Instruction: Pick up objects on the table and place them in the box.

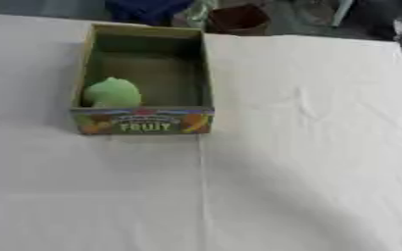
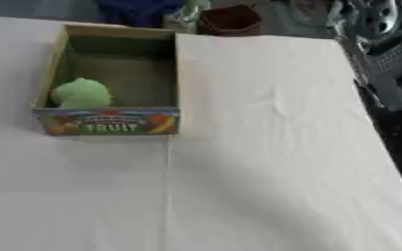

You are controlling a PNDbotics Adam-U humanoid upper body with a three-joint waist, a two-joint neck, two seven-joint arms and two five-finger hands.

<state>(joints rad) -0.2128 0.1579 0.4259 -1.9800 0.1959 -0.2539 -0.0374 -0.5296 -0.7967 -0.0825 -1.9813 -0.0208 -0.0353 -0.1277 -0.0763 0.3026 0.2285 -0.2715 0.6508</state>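
Right hand (image 2: 391, 68) beside table (image 2: 264, 171) edge (green object (image 1: 113, 93) in box (image 1: 144, 122))

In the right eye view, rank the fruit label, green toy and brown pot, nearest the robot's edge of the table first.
1. Fruit label, on the box's front wall.
2. Green toy, inside the box, front left corner.
3. Brown pot, beyond the table's far edge.

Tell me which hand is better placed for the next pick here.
Right, tentatively: only the right arm shows, at the right edge of the table; the left is out of view. The green thing already lies in the box.
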